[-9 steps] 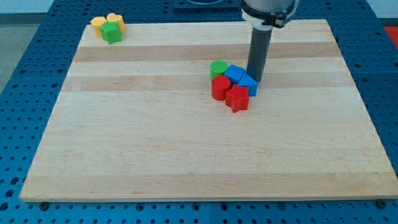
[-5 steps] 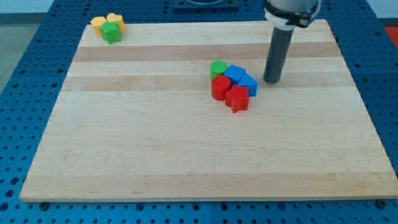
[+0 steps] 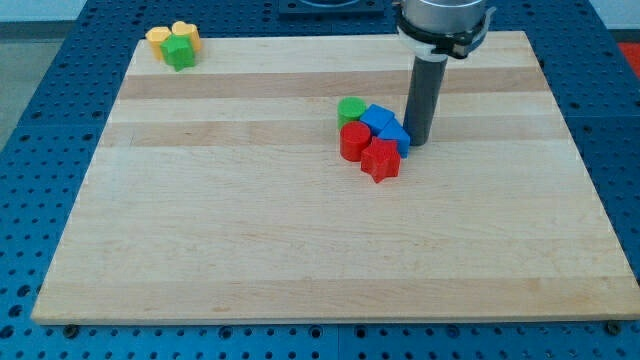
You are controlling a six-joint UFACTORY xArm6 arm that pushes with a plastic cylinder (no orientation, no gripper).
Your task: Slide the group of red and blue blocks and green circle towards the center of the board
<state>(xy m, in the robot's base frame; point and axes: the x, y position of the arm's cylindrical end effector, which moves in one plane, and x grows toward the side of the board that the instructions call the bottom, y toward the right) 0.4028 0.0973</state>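
Note:
A tight cluster sits a little right of the board's middle: a green circle at its upper left, a blue cube beside it, a second blue block at the right, a red cylinder at the lower left and a red star-shaped block at the bottom. My tip stands on the board right against the cluster's right side, at the second blue block.
A second group sits at the board's top left corner: a green star-shaped block with a yellow block and an orange-yellow block behind it. The wooden board lies on a blue perforated table.
My tip moved away to the right of the cluster, then came back left to the blue block's right side. The blocks have barely shifted.

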